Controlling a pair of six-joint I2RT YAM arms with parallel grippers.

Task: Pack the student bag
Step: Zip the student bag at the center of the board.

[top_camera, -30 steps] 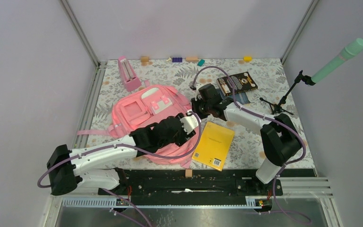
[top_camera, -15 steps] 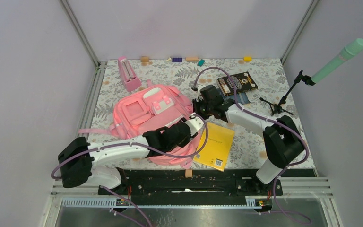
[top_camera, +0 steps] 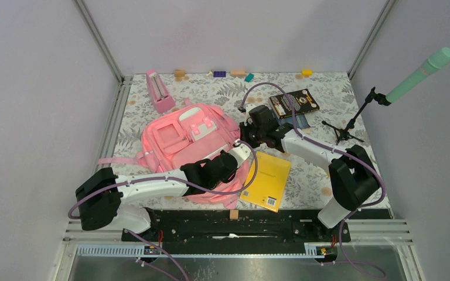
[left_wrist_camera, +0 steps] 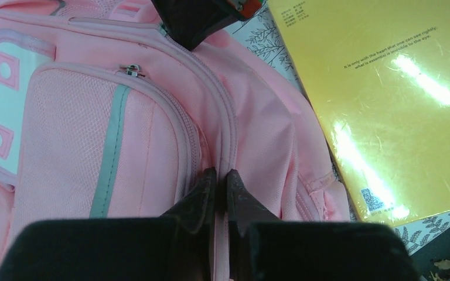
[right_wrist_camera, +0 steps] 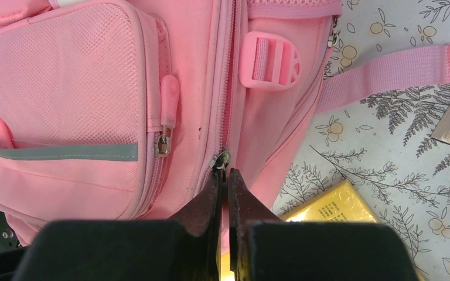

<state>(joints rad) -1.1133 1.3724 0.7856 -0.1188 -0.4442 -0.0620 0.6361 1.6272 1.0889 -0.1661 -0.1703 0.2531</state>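
The student bag (top_camera: 179, 137) is a pink backpack lying flat at centre-left, front pockets up. My left gripper (top_camera: 244, 153) reaches over its near right edge. In the left wrist view that gripper (left_wrist_camera: 221, 175) is shut, pinching a ridge of pink fabric along the bag's (left_wrist_camera: 152, 129) main zip seam. My right gripper (top_camera: 248, 133) sits at the bag's right side. In the right wrist view this gripper (right_wrist_camera: 225, 171) is shut on the metal zipper pull (right_wrist_camera: 221, 158) of the main zip on the bag (right_wrist_camera: 82, 88).
A yellow book (top_camera: 265, 178) lies right of the bag, under both wrists. A black book (top_camera: 293, 103) and a microphone stand (top_camera: 351, 120) are at the back right. A pink metronome (top_camera: 159, 91) and small blocks (top_camera: 219, 74) stand along the back edge.
My left arm moved down at the bag's near edge and its jaws closed on the zip seam. The right gripper stayed shut on the zipper pull, hardly moving.
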